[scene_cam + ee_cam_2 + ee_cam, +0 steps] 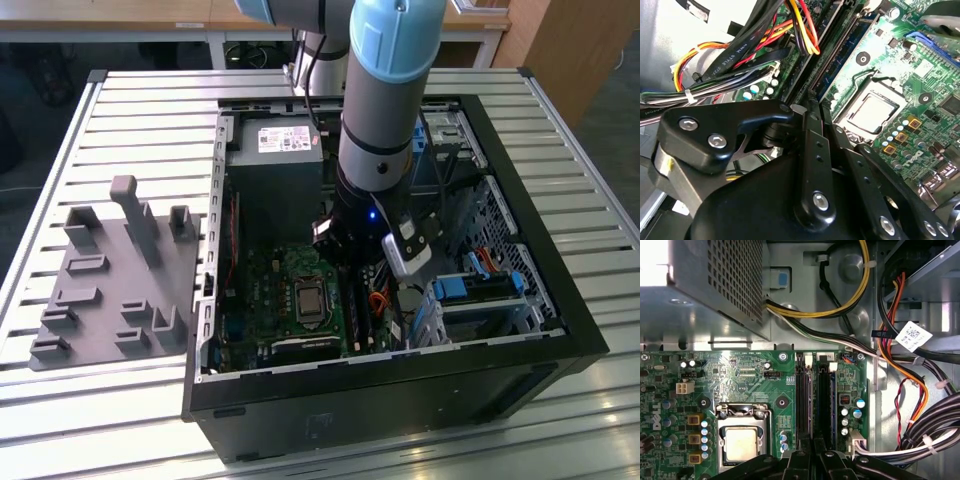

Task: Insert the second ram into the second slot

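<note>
Pincer point(811, 452) hangs just above the ram point(823, 405), which stands seated in its slot point(823, 371) directly below the narrowed, empty fingertips.

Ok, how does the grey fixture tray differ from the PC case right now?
The fixture tray is pale grey and carries upright posts; the PC case is black and holds a green motherboard. The tray lies at the exterior view's left, apart from the arm; the case stands open with the arm reaching down into it. Both rest on the slatted table.
</note>
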Available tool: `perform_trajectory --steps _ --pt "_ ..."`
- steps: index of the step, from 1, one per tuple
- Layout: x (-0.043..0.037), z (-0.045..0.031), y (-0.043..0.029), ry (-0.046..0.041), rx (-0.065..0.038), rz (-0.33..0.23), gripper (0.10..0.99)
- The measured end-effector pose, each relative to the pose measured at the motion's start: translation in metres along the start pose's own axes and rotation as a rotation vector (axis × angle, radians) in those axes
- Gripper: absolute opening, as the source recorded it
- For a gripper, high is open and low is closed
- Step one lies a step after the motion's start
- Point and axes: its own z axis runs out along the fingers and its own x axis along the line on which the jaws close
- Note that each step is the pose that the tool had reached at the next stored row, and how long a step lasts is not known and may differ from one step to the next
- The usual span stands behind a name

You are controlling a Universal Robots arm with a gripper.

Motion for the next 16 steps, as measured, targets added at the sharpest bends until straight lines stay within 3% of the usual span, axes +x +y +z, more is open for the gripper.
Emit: perform_trajectory --steps 16 --pt "0.0004 0.0037 0.0 -0.0001 0.002 -0.006 0.137"
